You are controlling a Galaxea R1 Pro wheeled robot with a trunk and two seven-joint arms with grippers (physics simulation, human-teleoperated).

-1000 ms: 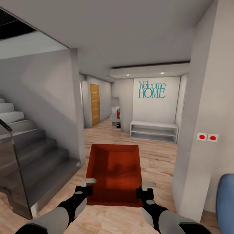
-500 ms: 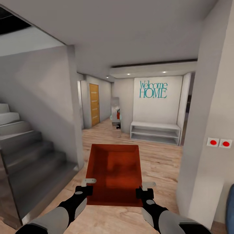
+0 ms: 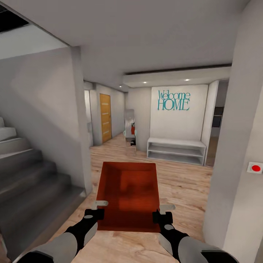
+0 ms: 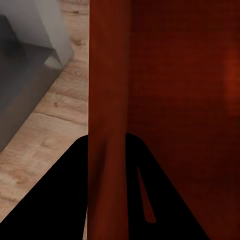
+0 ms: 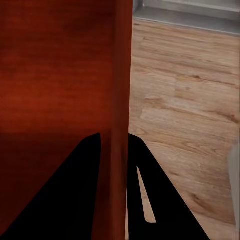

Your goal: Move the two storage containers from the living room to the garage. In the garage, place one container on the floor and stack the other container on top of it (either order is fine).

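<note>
The fingers of the left gripper (image 3: 98,209) are closing on the near left side wall of the storage container (image 3: 128,195), one finger outside the wall and one inside. In the left wrist view the two dark fingers (image 4: 60,200) are straddling the red-orange wall, which is running straight up between them, so the left gripper (image 4: 107,165) is pinching that wall. The right gripper (image 3: 163,212) is doing the same on the near right side wall; in the right wrist view its fingers (image 5: 65,200) are sitting on either side of the wall's edge, with the right gripper (image 5: 114,160) clamped onto it.

The storage container (image 4: 175,100) is hanging between the two grippers, open side up, its long axis pointing away from the robot, above the light wood-plank floor (image 3: 182,186). Its inside is showing plain and red-orange (image 5: 55,65).

Both arms are reaching forward and low, roughly parallel, with forearms in grey and black sleeves coming in from the bottom corners of the head view.

Around the robot, a grey staircase (image 3: 33,186) is rising on the left, a white wall with a red round button (image 3: 255,168) is standing on the right, and ahead a white low shelf (image 3: 176,150) is sitting under a teal "Welcome HOME" sign (image 3: 174,101), with an orange-brown door (image 3: 106,117) farther left.
</note>
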